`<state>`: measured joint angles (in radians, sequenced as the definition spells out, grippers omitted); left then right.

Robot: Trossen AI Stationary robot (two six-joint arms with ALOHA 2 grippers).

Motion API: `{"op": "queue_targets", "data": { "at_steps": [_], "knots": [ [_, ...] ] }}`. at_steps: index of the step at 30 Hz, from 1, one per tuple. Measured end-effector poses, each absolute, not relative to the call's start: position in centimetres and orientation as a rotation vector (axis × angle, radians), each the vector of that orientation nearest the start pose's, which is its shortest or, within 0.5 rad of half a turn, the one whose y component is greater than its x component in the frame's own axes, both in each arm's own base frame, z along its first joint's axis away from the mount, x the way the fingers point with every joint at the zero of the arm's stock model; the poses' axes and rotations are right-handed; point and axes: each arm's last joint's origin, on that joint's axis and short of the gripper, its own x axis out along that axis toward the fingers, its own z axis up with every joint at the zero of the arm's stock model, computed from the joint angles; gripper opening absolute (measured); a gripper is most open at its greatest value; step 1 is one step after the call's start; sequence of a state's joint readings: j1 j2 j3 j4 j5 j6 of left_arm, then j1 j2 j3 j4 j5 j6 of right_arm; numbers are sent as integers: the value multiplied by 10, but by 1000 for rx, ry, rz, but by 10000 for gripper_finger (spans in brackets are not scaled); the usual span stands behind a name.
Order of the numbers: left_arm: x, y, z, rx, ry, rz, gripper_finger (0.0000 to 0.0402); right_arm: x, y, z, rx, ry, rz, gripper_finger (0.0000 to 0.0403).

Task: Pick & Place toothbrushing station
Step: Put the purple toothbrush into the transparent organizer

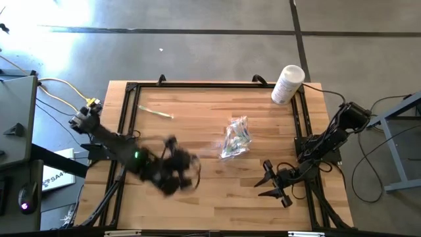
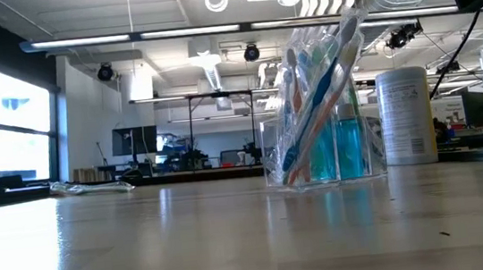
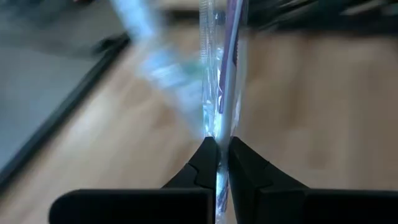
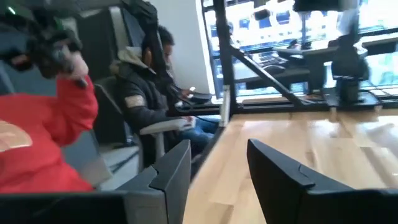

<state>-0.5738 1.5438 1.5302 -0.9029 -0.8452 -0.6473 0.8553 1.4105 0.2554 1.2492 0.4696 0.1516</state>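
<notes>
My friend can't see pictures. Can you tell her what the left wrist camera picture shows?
The left gripper is pinched shut on a slim wrapped toothbrush in clear plastic, which stretches away from the dark fingers. Below it lies the blurred wooden table.

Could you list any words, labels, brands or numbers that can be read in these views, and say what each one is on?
White canister: rows of printed text on its label, too small to read.
White sheet on the floor left of the table: dark letters, perhaps "SA", too blurred to be sure.
Clear bag of toothbrushes and teal tubes: no readable print.
Packet in the left gripper: blurred, nothing readable.
</notes>
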Motion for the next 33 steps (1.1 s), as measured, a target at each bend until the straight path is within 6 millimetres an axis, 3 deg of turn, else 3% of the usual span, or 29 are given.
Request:
{"op": "queue_targets", "data": {
  "at_steps": [5, 9, 15, 21, 27, 33],
  "knots": [
    [291, -209, 312, -5, 408, 220, 10, 162, 171, 185, 195, -84, 492, 150],
    [308, -227, 288, 37, 280, 57, 10, 170, 182, 196, 92, -99, 506, 150],
    [343, -212, 265, 48, 248, -42, 10, 184, 190, 208, -16, -50, 313, 164],
    [372, -190, 242, 26, 267, -68, 9, 188, 192, 216, -86, -70, 221, 215],
    [383, -184, 232, 41, 247, -97, 9, 193, 184, 219, -96, -67, 50, 255],
    [385, -181, 232, 52, 248, -108, 9, 199, 181, 221, -88, -94, 141, 258]
  ]
}}
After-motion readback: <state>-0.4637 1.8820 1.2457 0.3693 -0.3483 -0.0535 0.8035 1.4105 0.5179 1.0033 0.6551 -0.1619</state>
